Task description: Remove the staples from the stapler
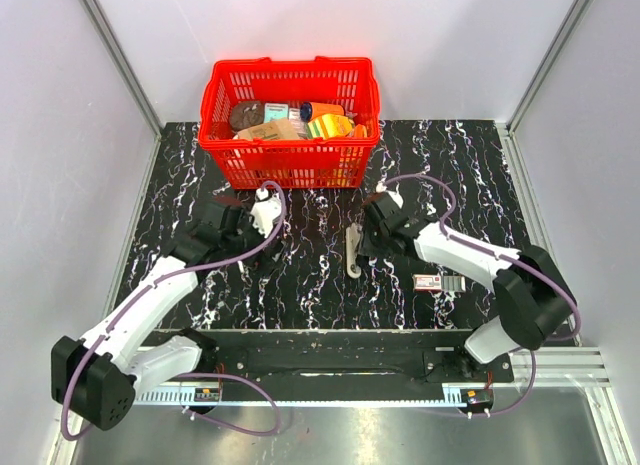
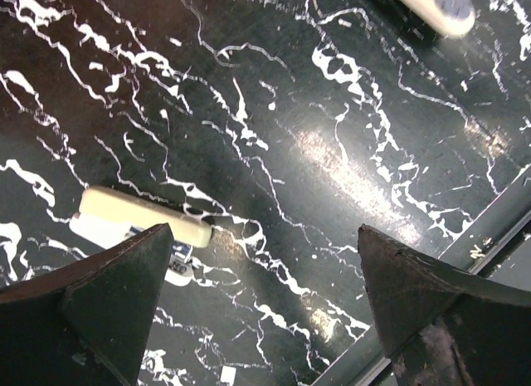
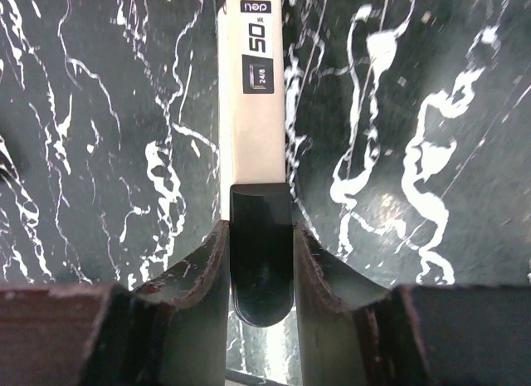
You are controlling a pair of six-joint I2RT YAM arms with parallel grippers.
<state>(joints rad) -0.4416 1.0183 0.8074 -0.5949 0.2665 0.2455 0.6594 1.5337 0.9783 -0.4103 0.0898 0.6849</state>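
The stapler (image 3: pixel 254 112) is held up over the black marbled table: a slim cream bar with a black label and a glossy black rear end (image 3: pixel 261 261). In the top view it is a pale strip (image 1: pixel 353 251) at mid-table. My right gripper (image 3: pixel 260 230) is shut on its black end, one finger against each side; the top view shows that gripper (image 1: pixel 368 241) just right of the stapler. My left gripper (image 2: pixel 264 232) is open and empty above bare table, left of the stapler in the top view (image 1: pixel 250 217).
A red basket (image 1: pixel 290 150) full of items stands at the back. A small white-and-red box (image 1: pixel 437 282) lies right of the stapler. In the left wrist view a cream bar (image 2: pixel 141 218) lies by the left finger. The table's near rail (image 2: pixel 489 228) is close.
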